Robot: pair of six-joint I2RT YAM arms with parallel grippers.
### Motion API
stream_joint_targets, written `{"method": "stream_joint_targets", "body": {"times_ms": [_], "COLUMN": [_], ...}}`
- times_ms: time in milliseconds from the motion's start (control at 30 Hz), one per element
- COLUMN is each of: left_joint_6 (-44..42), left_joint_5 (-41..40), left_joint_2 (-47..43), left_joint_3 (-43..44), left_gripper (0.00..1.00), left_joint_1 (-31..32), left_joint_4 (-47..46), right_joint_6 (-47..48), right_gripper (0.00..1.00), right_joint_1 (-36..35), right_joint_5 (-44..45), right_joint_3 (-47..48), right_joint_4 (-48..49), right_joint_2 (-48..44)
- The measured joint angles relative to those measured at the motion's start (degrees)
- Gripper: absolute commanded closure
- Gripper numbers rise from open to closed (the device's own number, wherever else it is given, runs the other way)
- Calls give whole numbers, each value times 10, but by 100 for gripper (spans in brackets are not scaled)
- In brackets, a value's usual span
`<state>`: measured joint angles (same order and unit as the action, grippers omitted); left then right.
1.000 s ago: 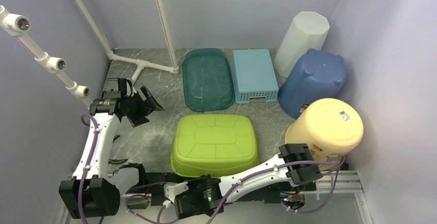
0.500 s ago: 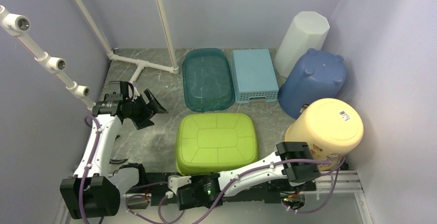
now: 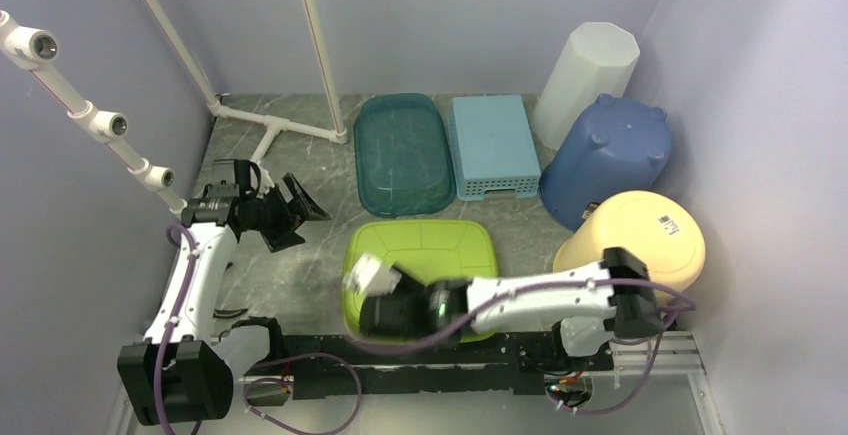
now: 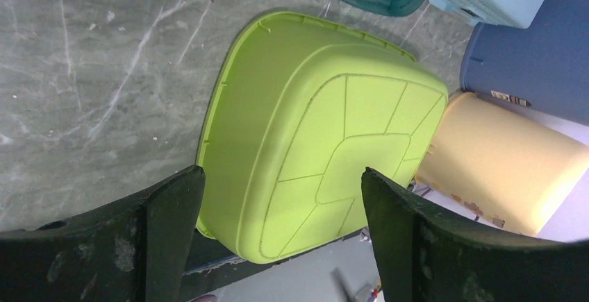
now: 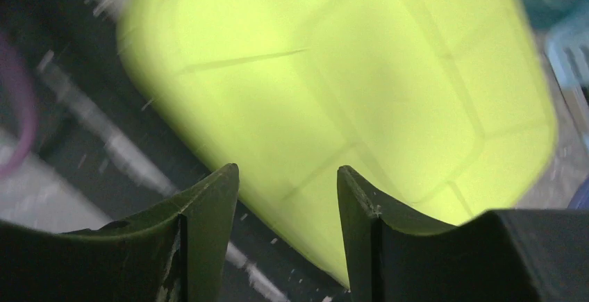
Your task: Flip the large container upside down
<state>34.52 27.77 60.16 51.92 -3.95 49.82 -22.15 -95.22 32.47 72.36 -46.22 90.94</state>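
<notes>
Over the upturned green container (image 3: 420, 240): my right gripper (image 5: 286, 173) jaws apart, empty; left gripper (image 4: 281, 173) spread, idle. Best lift straight up, clear of its base.

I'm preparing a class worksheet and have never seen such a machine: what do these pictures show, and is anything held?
Two robot arms share a table, each ending in a two-finger pincer. One picture looks down from above; the other two come from wrist cameras. On it lie a lime-green tub, bottom up, a teal tub, a pale blue basket, a white bin, a blue bucket and a yellow bucket. Both the left pincer and right pincer are open and hold nothing; the right hovers over that tub.
</notes>
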Motion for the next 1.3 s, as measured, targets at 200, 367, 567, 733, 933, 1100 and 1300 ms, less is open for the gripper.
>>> {"method": "stream_joint_targets", "body": {"times_ms": [200,367,567,733,933,1100,1300], "left_joint_6": [1,8,28,32,56,76,89], "left_joint_5": [29,17,-29,-48,-51,-63,-82], "left_joint_2": [0,3,10,43,90,111,133], "left_joint_3": [-34,-38,-39,-52,-70,-79,-76], "left_gripper": [6,6,6,6,12,16,16], "left_joint_1": [5,82,161,184,230,235,234], "left_joint_4": [-7,-10,-12,-26,-72,-102,-122], "right_joint_6": [-174,-269,-304,-306,-304,-297,-293], "right_gripper": [9,0,0,0,0,0,0], "right_joint_1": [228,361,486,537,541,547,552], "right_joint_5": [-8,-54,-158,-236,-292,-305,-307], "right_joint_3": [-28,-110,-211,-251,-258,-247,-229], "right_joint_4": [-40,-69,-60,-27,31,38,34], "right_joint_2": [-110,-215,-267,-263,-222,-188,-165]}}
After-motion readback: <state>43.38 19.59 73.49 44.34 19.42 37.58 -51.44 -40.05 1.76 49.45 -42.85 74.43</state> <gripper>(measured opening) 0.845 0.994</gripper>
